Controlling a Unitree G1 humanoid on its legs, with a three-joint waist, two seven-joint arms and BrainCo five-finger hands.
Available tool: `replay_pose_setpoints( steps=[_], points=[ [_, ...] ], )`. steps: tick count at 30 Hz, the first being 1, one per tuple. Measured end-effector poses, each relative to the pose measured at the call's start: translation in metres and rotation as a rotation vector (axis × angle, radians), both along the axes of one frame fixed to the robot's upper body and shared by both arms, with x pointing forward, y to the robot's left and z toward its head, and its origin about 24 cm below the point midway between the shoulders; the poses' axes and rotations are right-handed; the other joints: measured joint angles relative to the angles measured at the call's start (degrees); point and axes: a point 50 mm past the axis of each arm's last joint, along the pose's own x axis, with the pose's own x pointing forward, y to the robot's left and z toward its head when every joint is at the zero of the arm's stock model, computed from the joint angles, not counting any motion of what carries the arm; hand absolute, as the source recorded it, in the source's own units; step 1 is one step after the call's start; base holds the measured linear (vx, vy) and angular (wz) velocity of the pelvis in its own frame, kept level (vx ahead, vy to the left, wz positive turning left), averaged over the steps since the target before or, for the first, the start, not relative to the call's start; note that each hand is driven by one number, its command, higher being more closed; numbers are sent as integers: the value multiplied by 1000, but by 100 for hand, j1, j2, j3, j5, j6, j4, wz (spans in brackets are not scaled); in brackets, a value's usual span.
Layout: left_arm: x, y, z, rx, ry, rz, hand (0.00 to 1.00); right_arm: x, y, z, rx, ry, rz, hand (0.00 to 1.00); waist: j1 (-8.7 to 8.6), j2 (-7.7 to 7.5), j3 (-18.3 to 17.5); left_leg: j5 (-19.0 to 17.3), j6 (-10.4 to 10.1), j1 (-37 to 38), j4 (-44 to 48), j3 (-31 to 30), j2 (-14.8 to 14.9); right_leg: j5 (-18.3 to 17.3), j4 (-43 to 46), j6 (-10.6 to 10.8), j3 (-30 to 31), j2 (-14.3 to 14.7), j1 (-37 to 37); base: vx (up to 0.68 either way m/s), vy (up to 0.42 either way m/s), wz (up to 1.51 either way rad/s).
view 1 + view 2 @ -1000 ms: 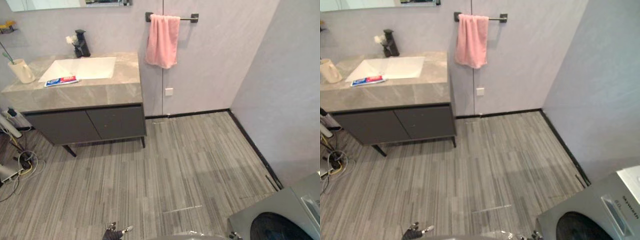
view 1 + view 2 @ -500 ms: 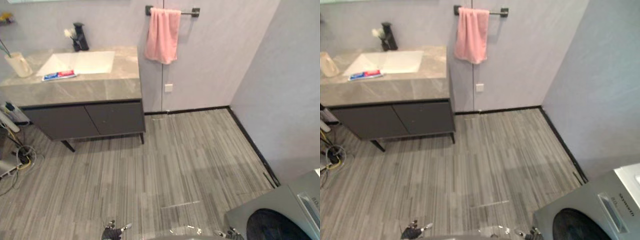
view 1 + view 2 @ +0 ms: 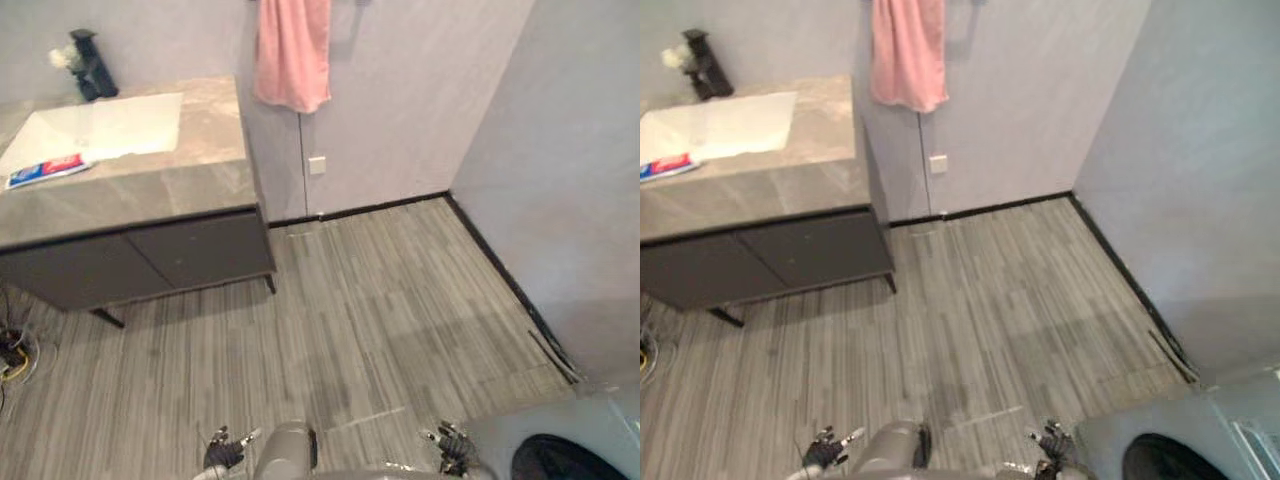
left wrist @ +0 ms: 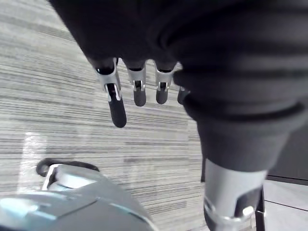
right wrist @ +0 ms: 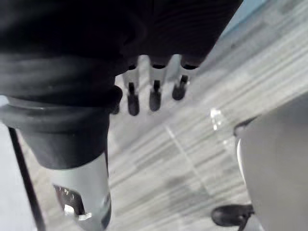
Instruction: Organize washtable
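Grey plank floor point(image 3: 380, 320) beneath left hand point(image 3: 222, 455) and right hand point(image 3: 452, 448), both hanging low, fingers loose, empty; red-and-blue tube point(image 3: 45, 170) lies on tabletop point(image 3: 150, 190).

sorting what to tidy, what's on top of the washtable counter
A toothpaste tube lies beside the white basin, black faucet behind it. The counter runs out of view at its left end.

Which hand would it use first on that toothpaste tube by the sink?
Probably the left, though neither is close. The toothpaste tube lies on the washtable far off to the robot's left, nearer the left hand. It and the right hand both hang low, open and empty.
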Motion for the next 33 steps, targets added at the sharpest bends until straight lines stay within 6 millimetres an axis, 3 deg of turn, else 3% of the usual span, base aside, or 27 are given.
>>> replay_pose_setpoints(
  steps=[1, 3, 4, 5, 7, 8, 11, 13, 14, 15, 17, 18, 20, 21, 22, 24, 26, 27, 28, 30, 31, 32, 33],
  points=[
    [2, 0, 0, 1, -5, 0, 0, 4, 6, 1, 13, -15, 9, 0, 75, -17, -8, -70, 64, 100, -1, 138, -26, -20, 357, 37, 111, -36, -145, 436, 267, -63],
    [3, 2, 1, 4, -4, 0, 0, 13, 21, 3, 43, -40, 57, 0, 52, -75, 10, -204, 274, 611, -215, 311, -187, 156, 1612, 643, 43, -127, -513, 417, 236, -41],
    [4, 1, 1, 2, -6, -1, 0, 16, 23, 3, 46, -51, 62, 0, 49, -63, 36, -260, 302, 810, -318, 303, -218, 249, 2188, 822, -49, -133, -707, 410, 181, -9],
    [8, -2, 1, -7, -12, -2, 0, 22, 23, 6, 45, -73, 71, 0, 30, -4, 130, -333, 305, 1228, -453, 270, -225, 276, 3132, 844, -329, -157, -974, 385, 120, 19],
    [13, -4, 1, -9, -23, -13, 0, 24, 24, 6, 42, -78, 82, 0, 9, 34, 173, -343, 299, 1791, -756, 181, -226, 166, 3586, 620, -1025, -296, -1301, 396, 68, 35],
    [18, -5, 2, -10, -34, -22, 0, 25, 24, 6, 41, -78, 86, 0, -11, 15, 176, -342, 256, 2164, -1033, 103, -190, 51, 3357, 380, -1476, -366, -1412, 447, 3, 43],
    [24, -13, 2, -25, -42, -52, 0, 31, 22, 9, 37, -98, 70, 0, -112, 19, 175, -444, -7, 2634, -1373, -28, -18, 146, 2162, 114, -2110, -385, -1924, 509, -71, 33],
    [27, -21, 1, -42, -40, -71, 0, 37, 21, 10, 38, -109, 71, 0, -157, 28, 179, -562, -215, 2875, -1467, -28, 101, 572, 1478, -106, -2246, -274, -2278, 543, -163, 2],
    [26, -25, 0, -52, -38, -69, 0, 38, 24, 11, 42, -112, 77, 0, -221, -14, 155, -629, -335, 3037, -1509, -54, 119, 1301, 847, -290, -2199, -118, -2346, 522, -215, -2],
    [25, -26, -1, -55, -28, -76, 0, 37, 22, 10, 40, -109, 77, 0, -258, 28, 146, -660, -390, 3203, -1552, -125, 130, 1801, 910, -332, -2059, -37, -2362, 523, -203, -12],
    [31, -40, -1, -93, -37, -85, 0, 42, 17, 12, 26, -118, 71, 0, -258, 185, 91, -344, -643, 3220, -1432, -391, 358, 1473, 1154, -433, -2164, 82, -2338, 442, -204, -3],
    [34, -43, -1, -98, -44, -89, 0, 42, 14, 12, 22, -119, 64, 0, -263, 223, 101, -232, -632, 3156, -1310, -463, 375, 1405, 1157, -458, -2205, 90, -2308, 551, -315, 38],
    [47, -50, 2, -117, -78, -90, 0, 43, 9, 13, 10, -124, 58, 0, -391, 343, 186, 306, -327, 2369, 338, -892, 419, 1181, 872, -511, -2446, 118, -1894, 433, -253, 48],
    [49, -51, 4, -122, -89, -88, 0, 42, 8, 13, 11, -122, 51, 0, -382, 385, 254, 883, -241, 1938, 1276, -998, 470, 1132, 662, -553, -2482, 184, -1589, 354, -191, 19],
    [52, -49, 5, -117, -105, -84, 0, 40, 9, 12, 21, -116, 39, 0, -268, 422, 362, 770, -240, 1392, 2535, -939, 698, 1070, 321, -650, -2473, 347, -1041, 340, -167, 2],
    [53, -44, 7, -103, -117, -81, 0, 38, 15, 10, 42, -106, 31, 0, -218, 389, 410, 586, -341, 872, 3018, -728, 760, 968, 13, -713, -2433, 414, -510, 307, -121, -12],
    [54, -44, 8, -101, -130, -83, 0, 38, 19, 9, 53, -100, 30, 0, -210, 363, 412, 379, -288, 448, 2645, -321, 763, 867, -206, -666, -2347, 408, -146, 255, -76, -16],
    [53, -43, 9, -101, -142, -69, 0, 38, 20, 9, 56, -100, 27, 0, -197, 376, 418, 242, -261, 273, 1999, -65, 684, 795, -266, -595, -2280, 398, -8, 265, -34, -23],
    [53, -43, 10, -101, -152, -64, 0, 37, 20, 9, 57, -99, 26, 0, -196, 376, 418, 241, -259, 231, 1561, 32, 615, 748, -302, -601, -2248, 387, 52, 286, 23, -22],
    [55, -43, 11, -100, -163, -65, 0, 37, 21, 9, 59, -97, 29, 0, -120, 383, 417, 313, -269, 177, -203, 312, 358, 551, -423, -510, -2130, 368, 263, 360, 103, -22],
    [56, -44, 12, -100, -167, -65, 0, 37, 22, 9, 58, -97, 31, 0, -72, 384, 416, 388, -222, 188, -547, 318, 308, 494, -425, -486, -2087, 375, 296, 368, 147, -45],
    [54, -41, 12, -93, -166, -63, 0, 36, 25, 8, 59, -86, 46, 0, 54, 320, 358, 839, 83, 279, -695, 342, 239, 381, -444, -397, -1899, 358, 364, 433, 174, -48],
    [51, -34, 11, -77, -159, -61, 0, 36, 29, 8, 61, -85, 67, 0, 84, 186, 254, 709, 261, 277, -671, 450, 95, 302, -559, -280, -1767, 216, 441, 542, 200, -45]
  ],
)
